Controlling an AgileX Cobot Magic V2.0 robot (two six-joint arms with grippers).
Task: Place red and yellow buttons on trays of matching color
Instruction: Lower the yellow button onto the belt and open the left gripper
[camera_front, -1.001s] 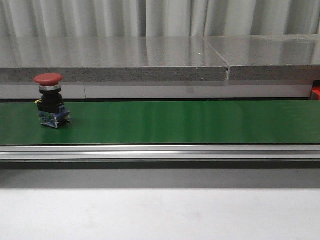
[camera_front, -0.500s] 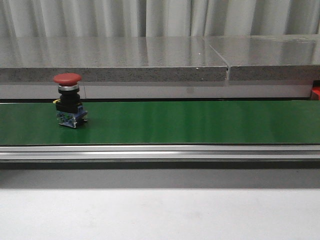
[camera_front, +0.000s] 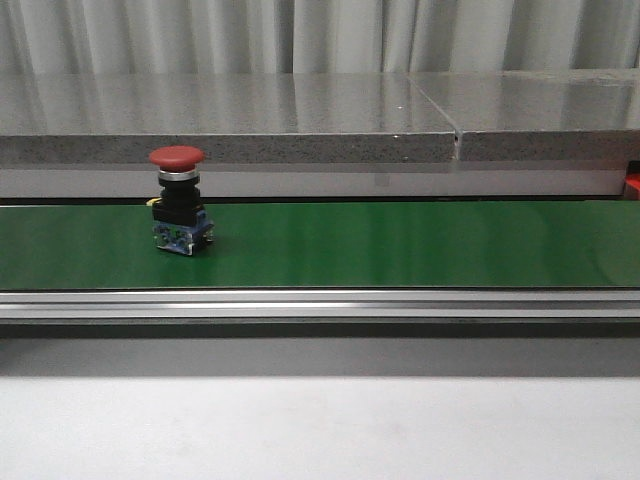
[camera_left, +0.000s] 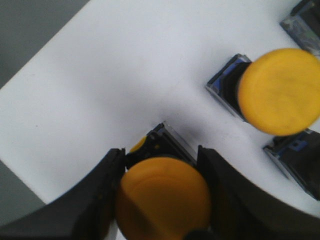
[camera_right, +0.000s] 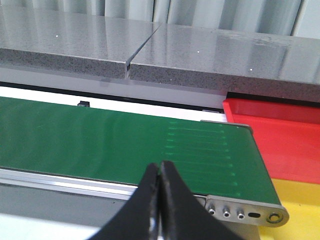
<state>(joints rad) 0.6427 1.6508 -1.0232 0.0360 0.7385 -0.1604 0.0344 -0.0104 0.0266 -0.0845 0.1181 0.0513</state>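
A red button (camera_front: 178, 201) with a black and blue base stands upright on the green conveyor belt (camera_front: 400, 245), left of the middle. My left gripper (camera_left: 161, 165) is shut on a yellow button (camera_left: 162, 199) over a white surface. Another yellow button (camera_left: 277, 91) stands just beyond it. My right gripper (camera_right: 160, 169) is shut and empty, near the belt's end (camera_right: 245, 207). A red tray (camera_right: 280, 132) and a yellow tray (camera_right: 300, 220) lie just past that end. Neither gripper shows in the front view.
A grey stone ledge (camera_front: 300, 115) runs behind the belt, and an aluminium rail (camera_front: 320, 304) along its front. More button bases (camera_left: 295, 155) lie at the edge of the left wrist view on the white surface (camera_left: 110, 85). A red tray corner (camera_front: 632, 186) shows at the far right.
The red button has ridden the belt to the right, from the far left towards the middle. Nothing else in the front view has moved.
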